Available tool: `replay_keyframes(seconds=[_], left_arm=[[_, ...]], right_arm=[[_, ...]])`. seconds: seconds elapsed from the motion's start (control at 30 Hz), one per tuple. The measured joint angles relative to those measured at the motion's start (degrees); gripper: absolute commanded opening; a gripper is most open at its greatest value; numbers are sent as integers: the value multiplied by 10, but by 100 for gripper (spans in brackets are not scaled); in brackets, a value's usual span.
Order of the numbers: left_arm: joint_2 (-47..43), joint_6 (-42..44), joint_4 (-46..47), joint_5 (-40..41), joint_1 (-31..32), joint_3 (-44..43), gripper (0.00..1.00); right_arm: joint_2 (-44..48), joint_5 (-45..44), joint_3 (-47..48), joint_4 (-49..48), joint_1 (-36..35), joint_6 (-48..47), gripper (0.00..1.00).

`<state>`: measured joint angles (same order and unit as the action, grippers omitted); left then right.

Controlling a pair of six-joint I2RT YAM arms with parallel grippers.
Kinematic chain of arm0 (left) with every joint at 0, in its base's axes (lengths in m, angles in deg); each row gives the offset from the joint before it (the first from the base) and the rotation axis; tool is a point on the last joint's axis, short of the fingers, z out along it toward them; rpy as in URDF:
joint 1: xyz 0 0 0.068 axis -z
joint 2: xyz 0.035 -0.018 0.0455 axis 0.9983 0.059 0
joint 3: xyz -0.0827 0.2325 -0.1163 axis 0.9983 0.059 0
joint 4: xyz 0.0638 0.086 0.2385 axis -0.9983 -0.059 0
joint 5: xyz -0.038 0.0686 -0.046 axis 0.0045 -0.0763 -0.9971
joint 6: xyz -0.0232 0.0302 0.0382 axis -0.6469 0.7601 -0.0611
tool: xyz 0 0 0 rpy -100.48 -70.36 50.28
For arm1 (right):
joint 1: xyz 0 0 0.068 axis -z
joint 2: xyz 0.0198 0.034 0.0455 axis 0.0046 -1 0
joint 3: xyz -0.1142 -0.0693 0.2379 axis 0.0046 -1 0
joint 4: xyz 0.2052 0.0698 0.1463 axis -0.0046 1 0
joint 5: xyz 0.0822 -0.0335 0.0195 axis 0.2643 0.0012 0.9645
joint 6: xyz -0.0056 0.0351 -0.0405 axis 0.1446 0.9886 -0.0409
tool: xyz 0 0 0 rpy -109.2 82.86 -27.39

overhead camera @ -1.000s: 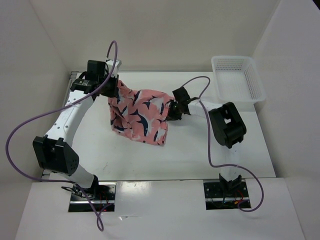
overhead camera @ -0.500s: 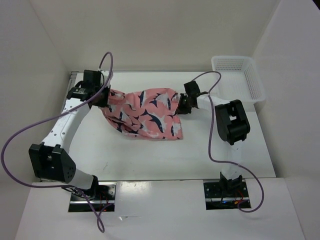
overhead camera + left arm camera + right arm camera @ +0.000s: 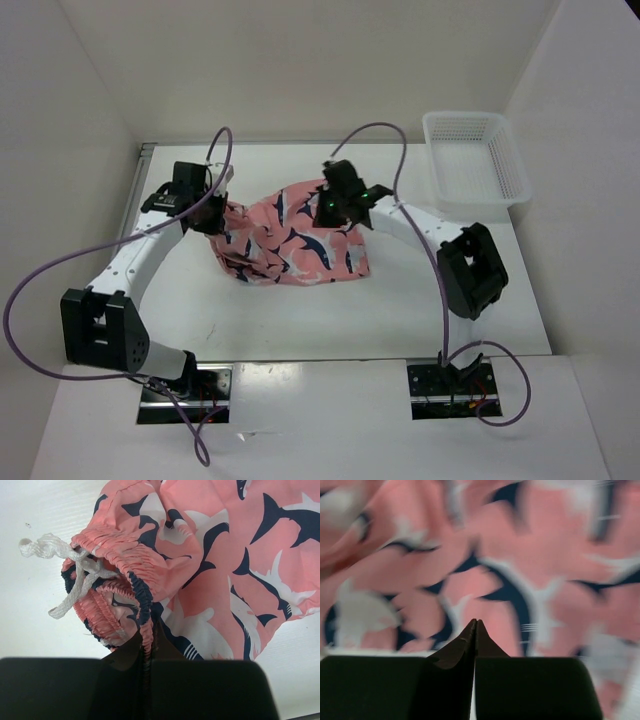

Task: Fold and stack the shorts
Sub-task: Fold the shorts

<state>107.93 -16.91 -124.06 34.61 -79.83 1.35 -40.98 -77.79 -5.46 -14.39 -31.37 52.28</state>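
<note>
Shorts [image 3: 295,240] lie in a rumpled heap on the counter [image 3: 300,310], a little left of the middle, and from where I stand the job looks barely begun. Left fingers [image 3: 150,647] are clamped on the gathered waistband [image 3: 115,557] at the heap's left end, with the white drawstring [image 3: 65,575] dangling loose beside them. Right fingers [image 3: 475,630] are pressed together over the far right part of the cloth. That wrist view is blurred, so I cannot tell whether a pinch of fabric sits between them or they merely hover above it. Cloth is bunched and creased at the waist end and flatter toward the right, where a leg hem reaches toward the near edge. I'd judge this as spreading or lining up ahead of a fold: no clean crease shows, the edges don't match, and the shape is lopsided. Left to do, by my reckoning: lay the shorts flat, fold them over neatly, then set them where the stack belongs. White basket [image 3: 475,155] stands well apart at the far right corner, and I see no folded pile anywhere
</note>
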Motion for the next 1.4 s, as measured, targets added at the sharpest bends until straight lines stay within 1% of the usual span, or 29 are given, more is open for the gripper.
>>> replay_keyframes(seconds=[0.07,0.13,0.23,0.43,0.6,0.77,0.9,0.93,1.03,1.07,1.1,1.13,1.23,1.3,1.33,1.37,1.4], left_arm=[[-9,0,1,-4,0,4,0],[-19,0,2,-6,0,7,0],[-29,0,4,-8,0,7,0],[-30,0,5,-12,0,7,0],[-30,0,5,-14,0,7,0],[-30,0,5,-14,0,7,0],[-33,0,4,-15,0,7,0],[-34,0,3,-14,0,7,0],[-37,0,0,-15,0,4,0],[-37,0,-3,-15,0,1,0],[-37,0,-5,-15,0,-3,0],[-37,0,-10,-16,0,-10,0],[-37,0,-21,-19,1,-37,0],[-37,0,-26,-21,1,-57,0],[-37,0,-26,-21,3,-67,0],[-37,0,-26,-21,4,-75,0],[-37,0,-25,-21,5,-79,0]], right_arm=[[-2,23,14,-7,-58,7,0],[-24,46,33,-9,-110,11,0],[-71,73,58,-12,-153,10,0],[-145,107,81,2,-167,-7,0],[-204,111,119,8,-180,-21,0],[-228,101,149,17,-198,-27,0],[-214,62,147,29,-200,-30,1],[-203,49,146,38,-196,-30,3],[-135,22,118,42,-169,-28,19],[-99,17,100,39,-149,-26,41],[-62,13,80,36,-123,-22,52],[-23,12,58,31,-92,-24,54],[52,6,4,13,9,-24,55],[65,1,-25,3,68,-24,55],[63,3,-37,1,89,-24,57],[56,4,-48,1,101,-24,62],[44,7,-57,2,109,-24,62]])
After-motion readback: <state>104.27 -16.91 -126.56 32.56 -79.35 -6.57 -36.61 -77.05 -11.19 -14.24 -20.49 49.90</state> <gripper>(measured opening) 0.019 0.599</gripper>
